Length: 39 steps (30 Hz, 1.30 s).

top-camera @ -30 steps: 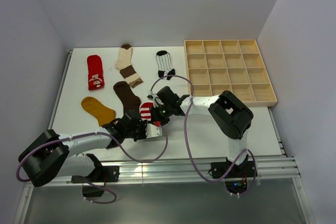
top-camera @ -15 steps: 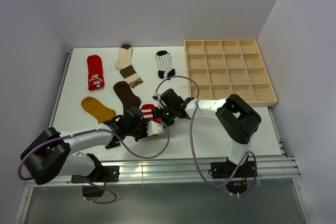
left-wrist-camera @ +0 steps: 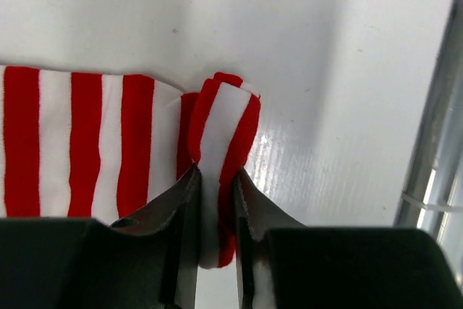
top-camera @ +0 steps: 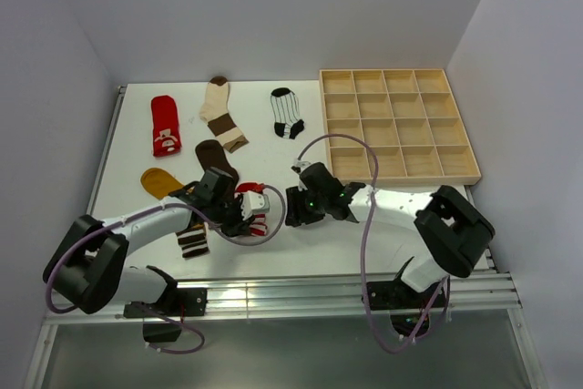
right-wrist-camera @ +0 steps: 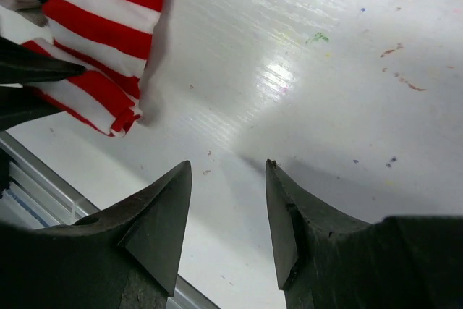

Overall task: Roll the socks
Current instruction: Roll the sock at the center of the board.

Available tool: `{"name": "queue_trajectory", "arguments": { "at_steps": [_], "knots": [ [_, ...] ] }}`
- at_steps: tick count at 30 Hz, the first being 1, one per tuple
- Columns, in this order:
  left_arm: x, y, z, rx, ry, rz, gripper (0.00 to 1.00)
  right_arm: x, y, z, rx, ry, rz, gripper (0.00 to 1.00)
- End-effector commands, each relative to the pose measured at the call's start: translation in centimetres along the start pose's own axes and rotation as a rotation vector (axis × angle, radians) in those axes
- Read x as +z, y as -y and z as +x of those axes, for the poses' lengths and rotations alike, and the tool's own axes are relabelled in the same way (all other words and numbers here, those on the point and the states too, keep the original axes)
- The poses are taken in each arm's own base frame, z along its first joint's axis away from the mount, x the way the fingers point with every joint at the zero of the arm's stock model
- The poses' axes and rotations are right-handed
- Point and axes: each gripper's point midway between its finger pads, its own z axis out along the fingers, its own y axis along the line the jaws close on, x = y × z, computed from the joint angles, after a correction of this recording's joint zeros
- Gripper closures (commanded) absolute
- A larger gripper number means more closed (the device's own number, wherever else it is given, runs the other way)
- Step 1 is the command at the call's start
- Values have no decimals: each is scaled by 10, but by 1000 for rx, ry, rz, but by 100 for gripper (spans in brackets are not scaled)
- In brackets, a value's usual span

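1. White table (top-camera: 255, 97) between pale grey walls, seen from above, with a wooden tray (top-camera: 398, 124) of square compartments at its far right. A red sock (top-camera: 165, 125), a cream-and-brown sock (top-camera: 221, 113) and a white sock with black stripes (top-camera: 288, 113) lie along the far side. A dark brown sock (top-camera: 214, 154) and a mustard sock (top-camera: 156, 181) lie nearer, both partly under the left arm. The red-white striped sock (top-camera: 260, 222) lies at the middle front, at the left gripper (top-camera: 248, 214). The right gripper (top-camera: 293, 209) is just beside it, to the right.
2. Left wrist: the left gripper (left-wrist-camera: 215, 208) is clenched on a raised fold of the red-white striped sock (left-wrist-camera: 217, 135). The rest of that sock lies flat on the table to the left.
3. Right wrist: the right gripper (right-wrist-camera: 228, 200) hangs released, jaws apart with only bare table between them. The red-white striped sock (right-wrist-camera: 101, 27) lies at the upper left, apart from these jaws.
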Motion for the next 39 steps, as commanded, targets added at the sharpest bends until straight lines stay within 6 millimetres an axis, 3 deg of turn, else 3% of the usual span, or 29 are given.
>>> {"name": "queue_trajectory", "arguments": {
  "at_steps": [1,4,5,9,11,21,30,39],
  "knots": [
    [-5,15,-1,-30,10,132,100,-19,-12,-35,-42,185,-26,47],
    [-9,17,4,-77,-1,192,100,-28,-30,-45,-109,263,-62,47],
    [-12,13,-5,-68,13,206,100,-29,-34,-45,-121,270,-75,47],
    [-20,1,-2,-142,26,297,100,-28,-51,-56,-184,320,-123,48],
    [-27,-1,-7,-169,48,329,100,-21,-60,-54,-229,318,-123,48],
    [-29,-8,7,-243,10,415,100,13,-110,-55,-372,347,-166,47],
    [-31,-8,12,-293,-17,464,100,30,-138,-52,-442,354,-197,45],
    [-29,-11,12,-304,-19,459,100,45,-149,-35,-477,326,-186,46]
  ]
}}
